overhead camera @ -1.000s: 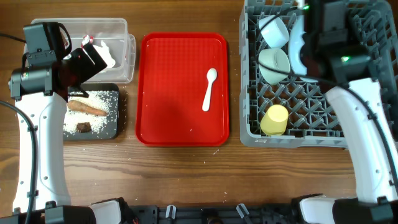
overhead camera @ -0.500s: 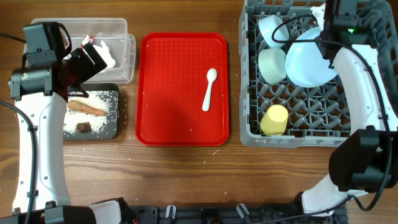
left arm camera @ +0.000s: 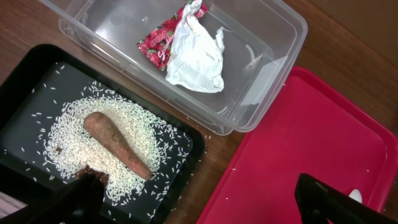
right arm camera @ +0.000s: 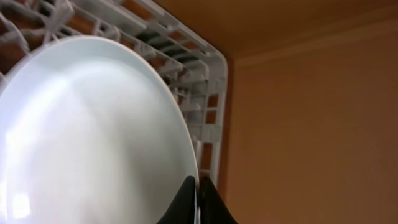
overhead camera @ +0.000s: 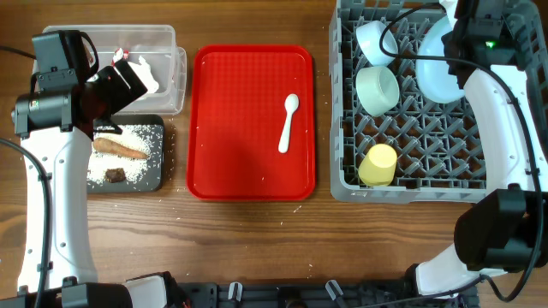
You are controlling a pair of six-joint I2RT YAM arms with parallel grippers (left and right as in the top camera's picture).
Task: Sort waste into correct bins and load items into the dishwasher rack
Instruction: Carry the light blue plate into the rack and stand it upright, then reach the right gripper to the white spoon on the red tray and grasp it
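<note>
Plate (overhead camera: 432, 68) near-upright (in rack (overhead camera: 411, 193))

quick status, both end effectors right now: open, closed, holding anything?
Left end effector: open, holding nothing.
Right end effector: closed on the rim of the plate.

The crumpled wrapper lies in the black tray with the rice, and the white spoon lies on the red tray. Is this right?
Not fully. The crumpled wrapper lies in the clear tub, not in the black tray, which holds the rice; the left wrist view shows it. The white spoon does lie on the red tray.
</note>
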